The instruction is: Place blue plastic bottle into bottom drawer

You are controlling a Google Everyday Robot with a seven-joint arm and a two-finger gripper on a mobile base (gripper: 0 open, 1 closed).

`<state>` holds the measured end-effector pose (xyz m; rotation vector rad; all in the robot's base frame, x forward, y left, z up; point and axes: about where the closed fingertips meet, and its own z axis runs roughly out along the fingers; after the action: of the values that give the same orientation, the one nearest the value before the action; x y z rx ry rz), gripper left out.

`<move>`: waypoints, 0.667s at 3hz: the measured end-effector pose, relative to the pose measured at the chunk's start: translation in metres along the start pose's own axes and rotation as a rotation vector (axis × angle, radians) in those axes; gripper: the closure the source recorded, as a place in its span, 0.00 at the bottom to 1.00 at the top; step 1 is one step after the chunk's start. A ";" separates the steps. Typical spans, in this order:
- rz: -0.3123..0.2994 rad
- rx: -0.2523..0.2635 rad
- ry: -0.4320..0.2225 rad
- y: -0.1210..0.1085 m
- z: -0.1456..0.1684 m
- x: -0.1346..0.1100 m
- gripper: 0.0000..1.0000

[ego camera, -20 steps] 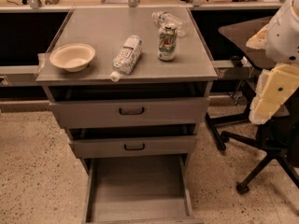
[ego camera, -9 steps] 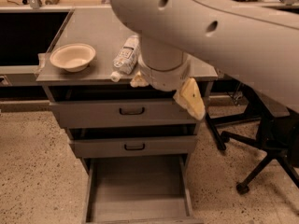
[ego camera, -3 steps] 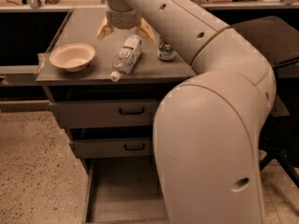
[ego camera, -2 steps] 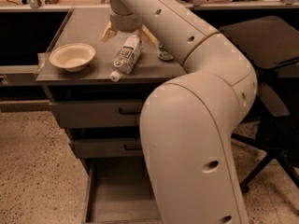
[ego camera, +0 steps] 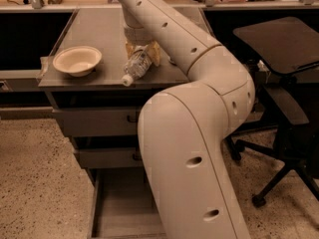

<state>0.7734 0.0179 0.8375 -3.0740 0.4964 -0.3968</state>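
Observation:
The blue plastic bottle [ego camera: 137,66] lies on its side on the grey cabinet top [ego camera: 94,29], white cap toward the front edge. My gripper [ego camera: 143,57] is down over the bottle's far end, open, with one tan finger [ego camera: 154,53] on each side of it. The bottle still rests on the cabinet top. The bottom drawer [ego camera: 119,210] stands pulled open at the base of the cabinet, a plain flat tray, partly hidden behind my arm [ego camera: 189,133].
A cream bowl [ego camera: 77,59] sits on the cabinet top left of the bottle. Two upper drawers [ego camera: 94,121] are closed. A black office chair [ego camera: 281,68] stands at the right. My arm covers the right half of the cabinet.
My gripper has come down from above the bottle to straddle its far end, and the fingers stand closer together. The bottle and bowl have not moved.

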 end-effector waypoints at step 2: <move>0.188 0.095 -0.220 0.000 -0.036 -0.074 0.86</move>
<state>0.6962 0.0425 0.8538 -2.8972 0.7249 -0.0753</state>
